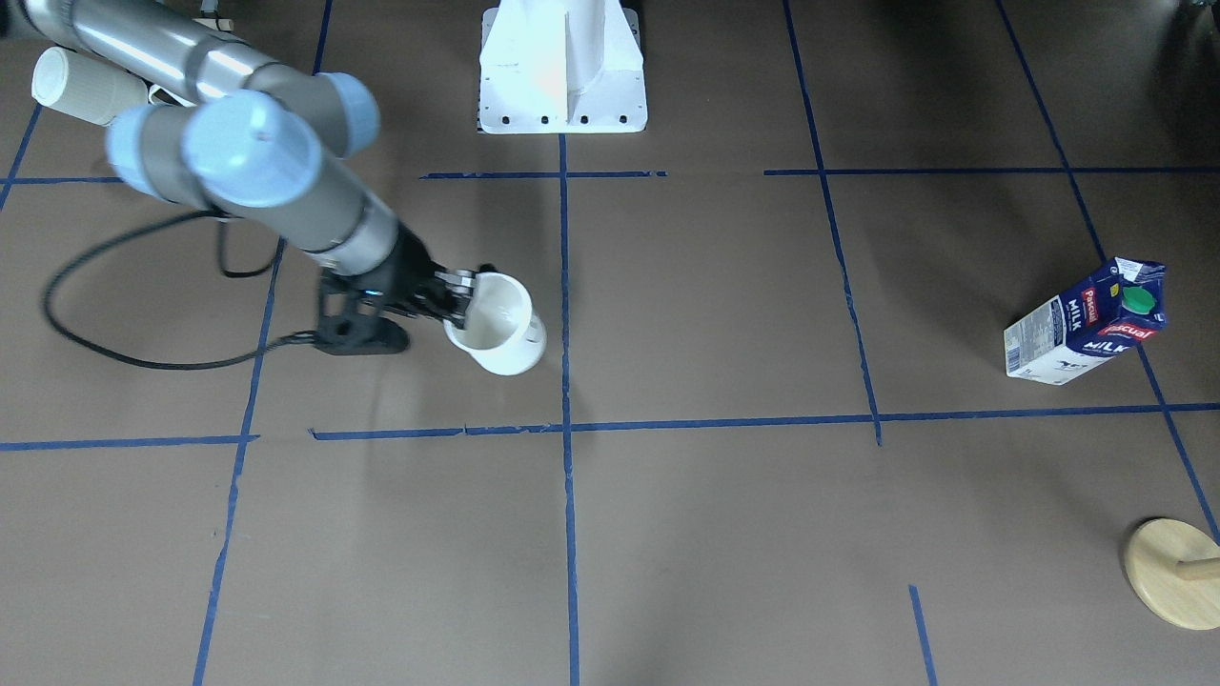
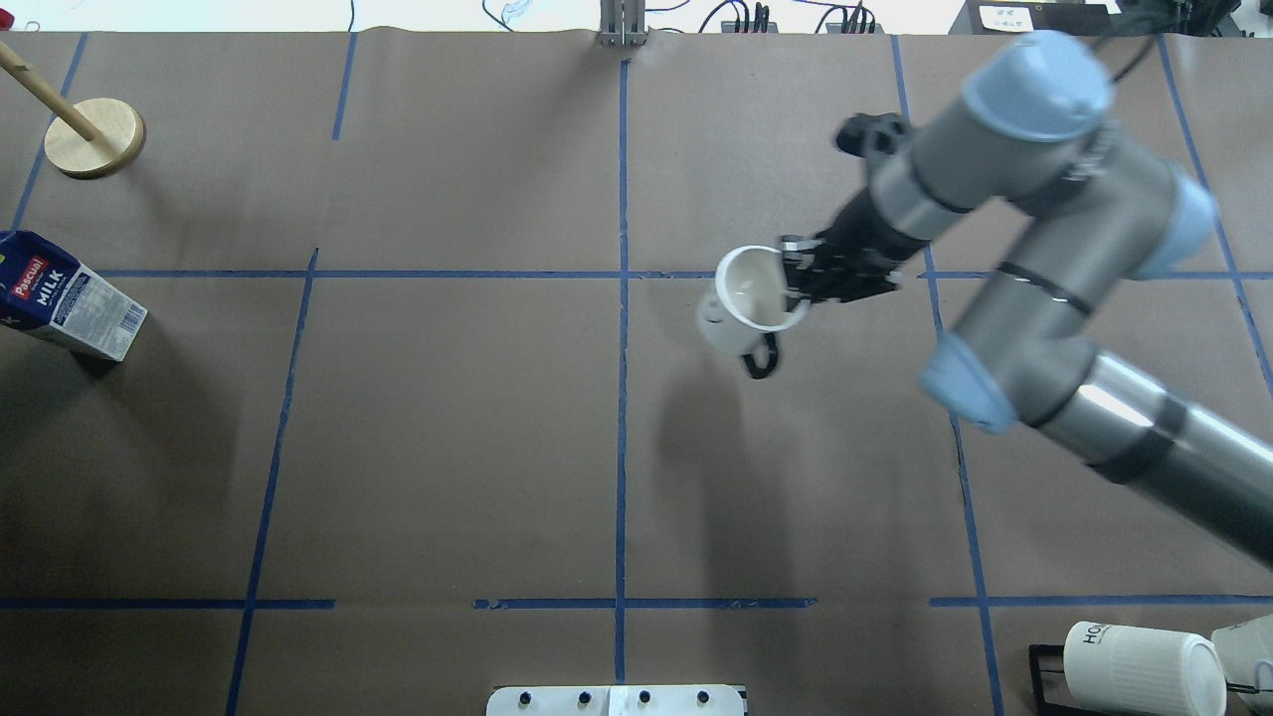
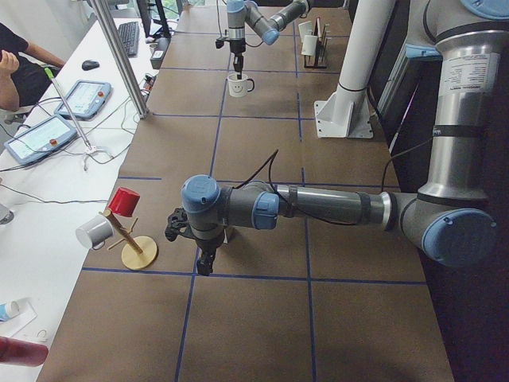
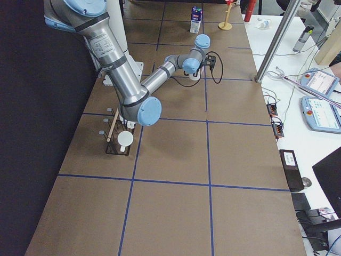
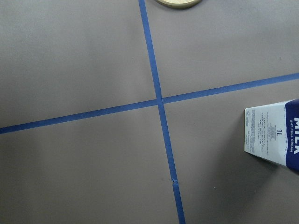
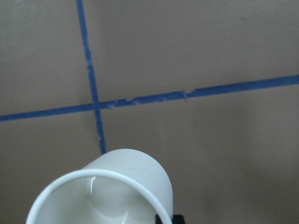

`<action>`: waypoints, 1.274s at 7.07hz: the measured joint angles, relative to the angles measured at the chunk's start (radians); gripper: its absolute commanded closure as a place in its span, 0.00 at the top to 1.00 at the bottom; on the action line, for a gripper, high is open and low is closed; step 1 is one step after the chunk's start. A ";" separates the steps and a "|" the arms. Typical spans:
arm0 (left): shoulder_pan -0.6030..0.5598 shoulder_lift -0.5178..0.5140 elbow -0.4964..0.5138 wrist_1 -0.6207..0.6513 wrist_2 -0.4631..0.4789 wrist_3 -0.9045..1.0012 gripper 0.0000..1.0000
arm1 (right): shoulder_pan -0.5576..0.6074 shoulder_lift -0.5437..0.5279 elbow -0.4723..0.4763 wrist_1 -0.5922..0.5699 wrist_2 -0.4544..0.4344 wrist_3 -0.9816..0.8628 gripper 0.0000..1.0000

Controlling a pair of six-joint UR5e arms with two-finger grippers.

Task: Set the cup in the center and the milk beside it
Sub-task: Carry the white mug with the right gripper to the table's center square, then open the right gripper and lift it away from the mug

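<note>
Overhead, finds milk (image 2: 70,298) upright far left on the desk (image 2: 448,447), then cup (image 2: 744,300) tilted just right of the middle tape line (image 2: 621,438), rim pinched in the right hand (image 2: 796,288); catches the left hand (image 3: 204,267) only from the left side, empty, whether open or closed impossible to tell.

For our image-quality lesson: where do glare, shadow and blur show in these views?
Front-facing view: glare bleaches the white robot pedestal. Overhead view: a soft shadow lies on the brown table near the smooth white tapered cup. Right wrist view: that cup's near rim looks slightly soft.
</note>
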 measured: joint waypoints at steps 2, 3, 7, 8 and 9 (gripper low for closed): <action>0.000 0.000 -0.001 -0.001 0.000 -0.001 1.00 | -0.053 0.099 -0.107 0.009 -0.065 0.057 0.20; 0.000 0.000 -0.002 -0.001 0.000 -0.001 1.00 | -0.072 0.111 -0.125 0.010 -0.083 0.062 0.99; 0.005 -0.015 -0.128 -0.050 -0.149 -0.262 1.00 | -0.044 0.099 -0.041 -0.004 -0.054 0.068 1.00; 0.022 -0.030 -0.183 -0.060 -0.144 -0.378 1.00 | 0.034 0.046 0.024 -0.005 0.030 0.051 1.00; 0.076 -0.052 -0.206 -0.064 -0.107 -0.433 1.00 | 0.123 -0.052 0.099 -0.002 0.122 -0.017 1.00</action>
